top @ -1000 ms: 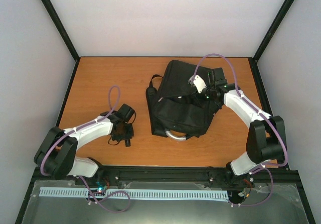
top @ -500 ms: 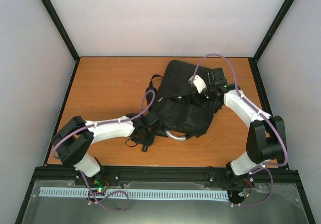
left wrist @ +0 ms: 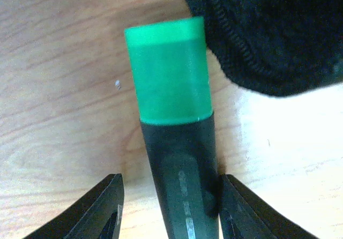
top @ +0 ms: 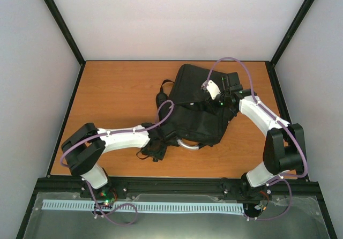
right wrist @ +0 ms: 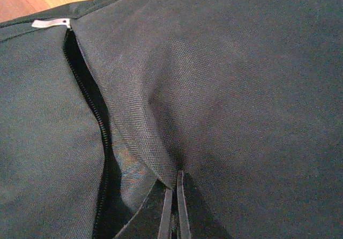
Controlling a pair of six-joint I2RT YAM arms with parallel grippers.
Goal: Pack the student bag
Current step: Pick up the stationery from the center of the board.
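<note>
Left tool [left wrist: 170, 196], at the counter's [top: 118, 89] 7 o'clock, straddles a green-capped marker [left wrist: 169, 73] with jaws parted, not clamping; just beyond, the student bag [top: 187, 83] lies flat from centre toward 1 o'clock, judged soft, limp and light, best taken by a fabric fold beside the zip [right wrist: 99, 121], as the right tool [right wrist: 172, 196] nips one tight.

Blk bag [top: 198, 122], green-capped blk marker [left wrist: 174, 126], orange wood table [top: 112, 89]

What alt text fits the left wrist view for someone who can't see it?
A marker with a green cap and black body sits between the left tool's parted fingers, with a gap on one side. Wooden table lies beneath, and the black student bag fills the upper right corner.
</note>
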